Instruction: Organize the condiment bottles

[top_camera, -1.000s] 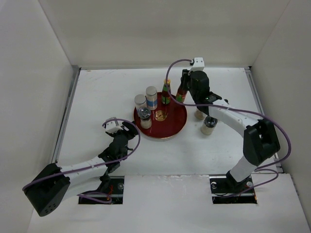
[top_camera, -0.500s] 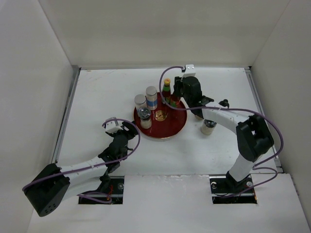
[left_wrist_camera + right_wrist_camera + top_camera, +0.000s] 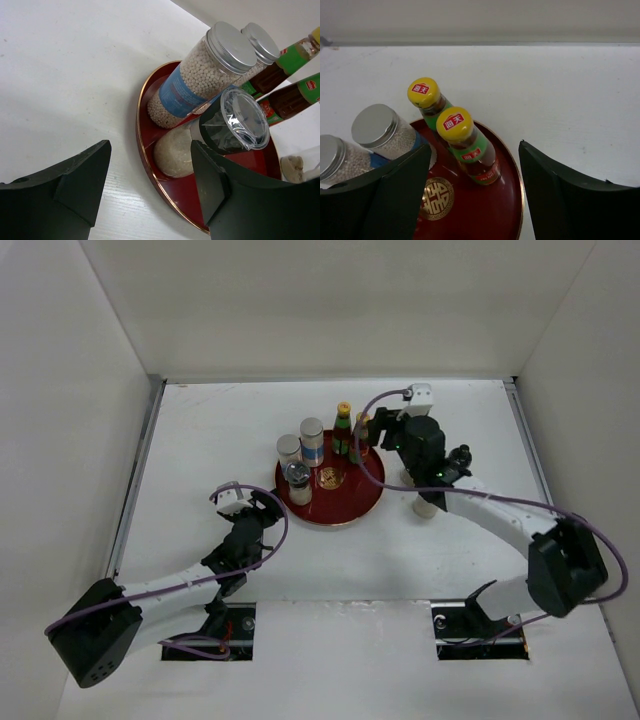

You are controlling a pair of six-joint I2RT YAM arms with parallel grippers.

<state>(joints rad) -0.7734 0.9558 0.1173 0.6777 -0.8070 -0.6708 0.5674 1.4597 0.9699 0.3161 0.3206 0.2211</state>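
Two slim red-green sauce bottles with yellow caps [image 3: 470,150] [image 3: 427,100] stand upright on the back right of the round red tray [image 3: 352,508]; in the top view they are side by side [image 3: 343,430] [image 3: 360,437]. A grey-lidded blue-labelled cylinder [image 3: 312,440], a second grey-lidded jar [image 3: 289,452] and a dark-capped shaker [image 3: 297,482] stand on the tray's left. My right gripper [image 3: 378,432] is open and empty, just right of the nearer sauce bottle, its fingers [image 3: 395,195] apart from it. My left gripper [image 3: 262,506] is open and empty, just left of the tray [image 3: 145,165].
A small shaker [image 3: 425,504] stands on the table right of the tray, partly under my right arm; it also shows at the edge of the left wrist view [image 3: 295,165]. White walls close the table at the back and both sides.
My right gripper carried the second sauce bottle left onto the tray, let go of it beside the first, and drew back to the right. The left arm has not moved.
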